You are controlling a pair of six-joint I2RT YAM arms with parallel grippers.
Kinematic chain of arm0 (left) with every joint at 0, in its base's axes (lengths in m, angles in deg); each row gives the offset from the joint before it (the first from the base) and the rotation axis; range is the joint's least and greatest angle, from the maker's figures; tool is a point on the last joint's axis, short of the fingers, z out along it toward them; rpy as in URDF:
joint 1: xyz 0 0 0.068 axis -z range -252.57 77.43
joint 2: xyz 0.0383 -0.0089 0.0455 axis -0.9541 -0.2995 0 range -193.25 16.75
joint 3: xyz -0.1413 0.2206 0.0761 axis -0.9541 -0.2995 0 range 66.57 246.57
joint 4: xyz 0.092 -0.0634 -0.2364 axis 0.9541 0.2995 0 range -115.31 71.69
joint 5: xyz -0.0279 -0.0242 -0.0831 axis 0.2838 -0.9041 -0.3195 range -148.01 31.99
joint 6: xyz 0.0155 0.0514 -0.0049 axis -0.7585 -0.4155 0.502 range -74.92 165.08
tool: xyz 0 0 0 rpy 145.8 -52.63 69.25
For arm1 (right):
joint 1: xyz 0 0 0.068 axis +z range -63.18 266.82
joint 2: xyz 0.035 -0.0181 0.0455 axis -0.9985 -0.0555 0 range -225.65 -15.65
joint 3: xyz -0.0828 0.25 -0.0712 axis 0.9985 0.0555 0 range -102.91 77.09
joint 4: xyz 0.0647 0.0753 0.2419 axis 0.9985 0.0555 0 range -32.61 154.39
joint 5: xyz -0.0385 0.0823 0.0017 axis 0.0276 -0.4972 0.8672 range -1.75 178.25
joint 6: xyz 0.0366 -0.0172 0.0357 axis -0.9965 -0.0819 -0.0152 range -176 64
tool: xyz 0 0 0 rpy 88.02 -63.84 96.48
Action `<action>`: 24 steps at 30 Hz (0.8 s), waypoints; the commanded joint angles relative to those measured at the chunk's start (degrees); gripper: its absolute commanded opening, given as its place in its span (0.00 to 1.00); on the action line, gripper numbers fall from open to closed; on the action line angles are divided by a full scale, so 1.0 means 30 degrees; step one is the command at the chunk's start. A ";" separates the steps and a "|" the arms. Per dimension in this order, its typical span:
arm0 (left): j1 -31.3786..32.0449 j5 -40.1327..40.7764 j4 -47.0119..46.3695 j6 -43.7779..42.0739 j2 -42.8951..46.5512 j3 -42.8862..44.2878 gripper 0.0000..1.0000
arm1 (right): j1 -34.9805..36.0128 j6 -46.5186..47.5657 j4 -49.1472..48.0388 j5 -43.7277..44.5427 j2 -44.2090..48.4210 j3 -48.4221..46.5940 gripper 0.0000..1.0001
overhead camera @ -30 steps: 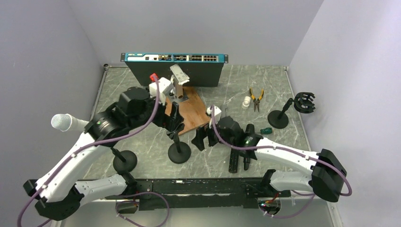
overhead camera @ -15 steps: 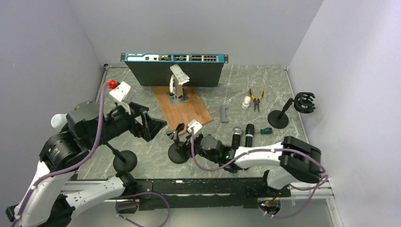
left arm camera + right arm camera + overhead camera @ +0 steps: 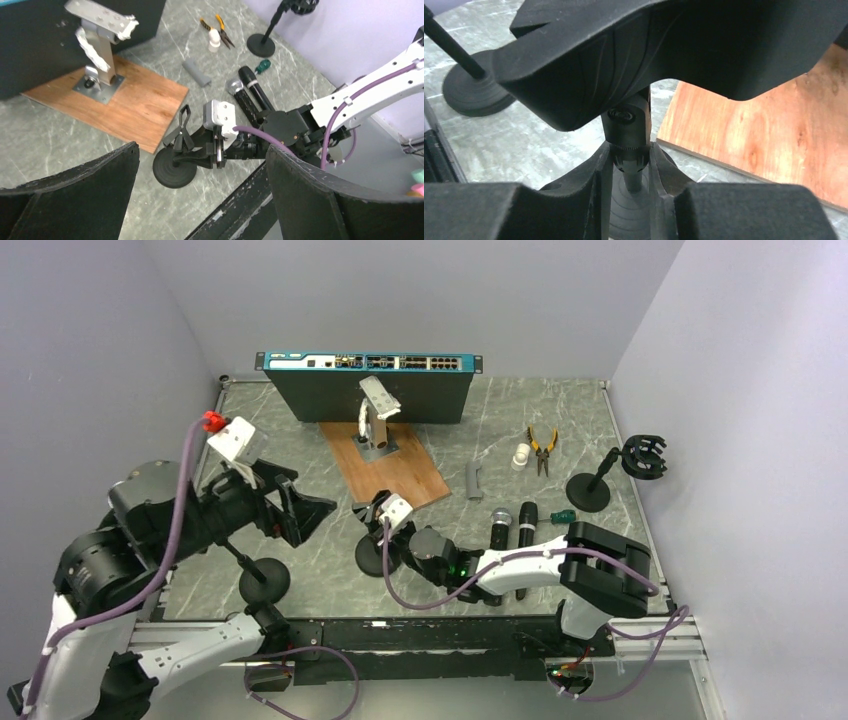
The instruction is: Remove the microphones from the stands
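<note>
**Right hand on the middle stand**

In the last second my left gripper (image 3: 201, 146) has backed right off the black round-based stand with the spring clip (image 3: 172, 172) and swung up and away to the left. Its fingers are spread wide with nothing between them. Meanwhile my right gripper (image 3: 630, 165) came across from the right. It's now clamped on that stand's thin stem, one finger each side, right at the knurled joint (image 3: 630, 152), and the pads look pressed against it.

Thing is, that clip is empty. Two mics already lie flat on the grey marbled tabletop (image 3: 560, 410) just right of the stand: a black handheld microphone with a silver grille (image 3: 498, 530) and an all-black microphone (image 3: 526, 525) beside it.

A moment ago a pale mesh head was poking out by my left arm (image 3: 150, 530), above the second black round-based stand (image 3: 264, 580). Now the arm covers that spot, so I can't tell whether a mic sits there.

My read: the right hand is shifting the middle stand. If a mic is left on that near stand, the real pull hasn't started.
</note>
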 commanded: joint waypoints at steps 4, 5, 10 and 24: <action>0.0026 0.1660 0.1213 -0.1048 -0.0411 0.2567 1.00 | -0.0533 0.1447 0.0374 0.2416 0.1033 0.0119 0.04; 0.0027 0.1892 0.1232 -0.1039 -0.0344 0.2569 0.99 | -0.0543 0.1462 0.0817 0.3212 0.1280 0.0239 0.02; 0.0004 0.3263 0.1400 -0.1023 -0.0039 0.3675 0.99 | -0.1393 -0.0156 0.3321 0.5658 0.3153 0.1355 0.02; 0.0030 0.5574 0.2188 -0.0621 0.0866 0.4820 1.00 | -0.2448 -0.1521 0.5628 0.6908 0.5455 0.2209 0.55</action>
